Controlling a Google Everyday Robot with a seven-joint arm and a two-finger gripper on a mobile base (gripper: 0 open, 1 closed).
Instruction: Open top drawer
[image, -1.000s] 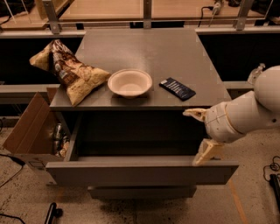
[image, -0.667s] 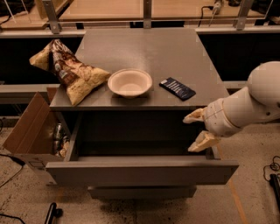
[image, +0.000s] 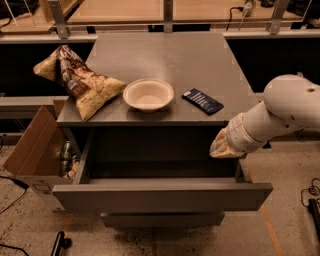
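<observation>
Just over the right wall of the top drawer (image: 160, 197): end effector (image: 222, 146), gripper shut. Risks clipping that wall on a careless retreat, nudging the drawer shut.

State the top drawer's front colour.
Matte grey, best in camera view: top drawer front. Gripper near its side wall.

Dim, warm light falls on a speckled floor (image: 290, 230). A grey desk (image: 165, 60) stands mid-room, with an open cardboard box (image: 30, 150) at its left and a metal rail (image: 30, 37) behind. The pincer (image: 222, 147) hangs at the desk's right side.
</observation>
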